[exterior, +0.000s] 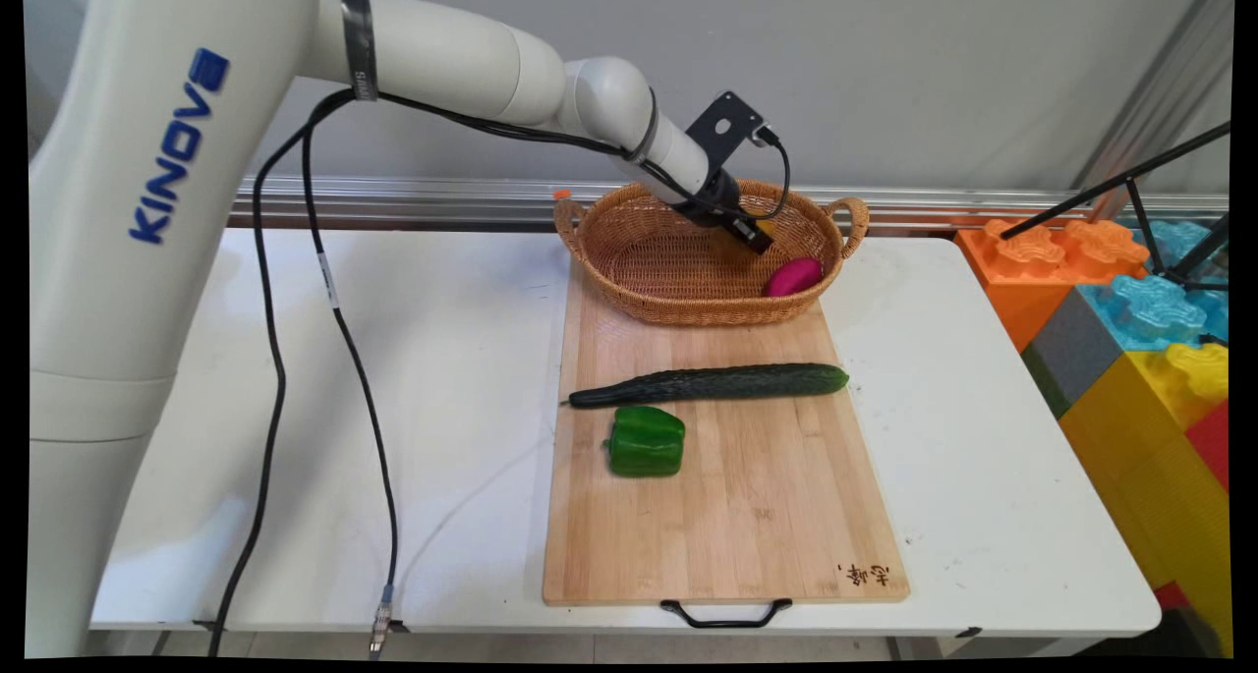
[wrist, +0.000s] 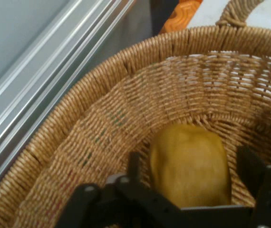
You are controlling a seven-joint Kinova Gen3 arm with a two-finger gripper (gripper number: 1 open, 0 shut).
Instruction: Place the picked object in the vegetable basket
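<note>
- Main view: gripper (exterior: 752, 234) reaching down into the woven basket (exterior: 600, 260) at the far end of the cutting board (exterior: 747, 496), tilted toward the basket's right half.
- Hand view: fingers (wrist: 134, 164) spread, one on each side of a rounded yellow thing (wrist: 188, 171) on the basket floor; a thin gap visible on both sides, so straddling it, not pinching it.
- Just to the right of the yellow thing: a magenta thing (exterior: 792, 276), lying against the basket's right wall and peeking into the hand view's right edge.
- Judged from the spacing: little room on the right-hand side, with the magenta thing and the wicker wall close by; best kept centred over the yellow thing and level with its middle, well clear of the rim.
- Rounded, smooth-looking skin on the yellow thing: probably prone to rolling or slipping under an off-centre squeeze.
- Nearer on the board, well apart from the gripper: a long cucumber (exterior: 708, 383) lying crosswise and a green pepper (exterior: 645, 442) just in front of its left end.
- Beneath it all, a white bench (exterior: 442, 359); coloured toy blocks (exterior: 1130, 300) off its right end.
</note>
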